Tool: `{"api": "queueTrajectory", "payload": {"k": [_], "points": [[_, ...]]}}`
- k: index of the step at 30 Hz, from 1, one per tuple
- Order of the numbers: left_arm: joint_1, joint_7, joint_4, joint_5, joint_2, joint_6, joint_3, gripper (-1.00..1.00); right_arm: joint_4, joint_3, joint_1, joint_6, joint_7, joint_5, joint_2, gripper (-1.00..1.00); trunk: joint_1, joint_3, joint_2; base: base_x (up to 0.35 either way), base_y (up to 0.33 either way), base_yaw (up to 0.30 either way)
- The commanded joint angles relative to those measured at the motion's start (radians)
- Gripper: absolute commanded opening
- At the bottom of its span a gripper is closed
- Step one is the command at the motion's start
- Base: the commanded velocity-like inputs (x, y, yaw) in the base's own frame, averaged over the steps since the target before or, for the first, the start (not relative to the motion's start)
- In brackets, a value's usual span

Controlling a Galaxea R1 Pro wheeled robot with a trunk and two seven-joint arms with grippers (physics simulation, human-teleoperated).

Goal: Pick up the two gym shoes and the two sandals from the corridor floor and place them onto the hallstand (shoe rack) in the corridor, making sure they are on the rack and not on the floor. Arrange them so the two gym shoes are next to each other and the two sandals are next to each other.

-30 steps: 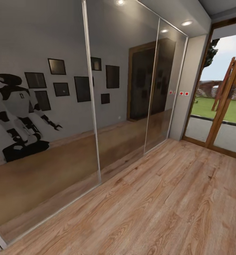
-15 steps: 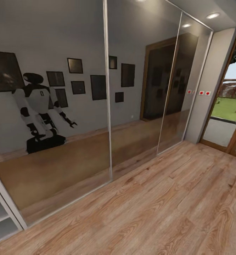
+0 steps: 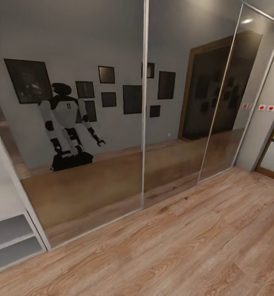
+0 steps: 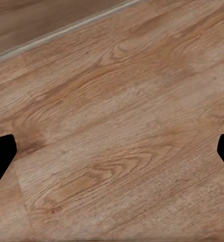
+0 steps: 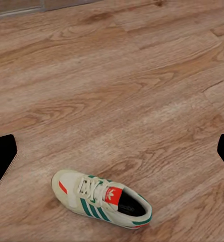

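At the far left of the head view a pale shelf unit (image 3: 9, 242) is seen beside the mirrored doors (image 3: 91, 123), in which the robot's reflection (image 3: 67, 127) stands with both arms hanging low; whether this unit is the rack cannot be told. Bare floor (image 3: 186, 246) runs to the right.

Under the left gripper (image 4: 112, 154) only planks are seen. Its two dark fingertips (image 4: 0, 156) sit at opposite edges of the left wrist view, spread wide, holding and touching nothing.

Below the right gripper (image 5: 112, 156), equally wide apart and empty, one shoe (image 5: 102, 199) lies on its sole on the floor, well apart from the fingers. Its long axis lies roughly across the gap between the fingertips, slightly skewed. The right arm is judged the nearer; a descent and a wrist turn would probably be needed.
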Motion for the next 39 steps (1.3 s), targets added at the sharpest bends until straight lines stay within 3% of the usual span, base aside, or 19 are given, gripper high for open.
{"api": "queueTrajectory", "payload": {"k": [1, 9, 14, 39], "points": [[-0.001, 0.002, 0.001, 0.0, 0.0, -0.004, 0.0, 1.0, 0.0, 0.0, 0.0, -0.003, -0.001, -0.001, 0.0, 1.0, 0.0, -0.002, -0.001, 0.0, 0.0, 0.259], [-0.003, 0.003, 0.001, 0.009, 0.004, -0.004, 0.018, 1.0, -0.001, 0.0, 0.0, -0.003, -0.002, -0.001, 0.0, 1.0, 0.0, -0.008, -0.001, 0.0, 0.0, 0.259], [-0.003, 0.003, 0.001, 0.02, 0.003, -0.004, 0.047, 1.0, 0.0, 0.0, 0.0, -0.003, -0.002, -0.001, 0.0, 1.0, 0.019, -0.026, -0.036, 0.0, 0.0, 0.26], [-0.003, 0.003, 0.004, 0.025, -0.001, -0.004, 0.054, 1.0, 0.002, 0.002, 0.0, -0.004, -0.002, 0.0, 0.001, 1.0, 0.115, -0.116, -0.211, 0.0, 0.0, 0.27]]}}
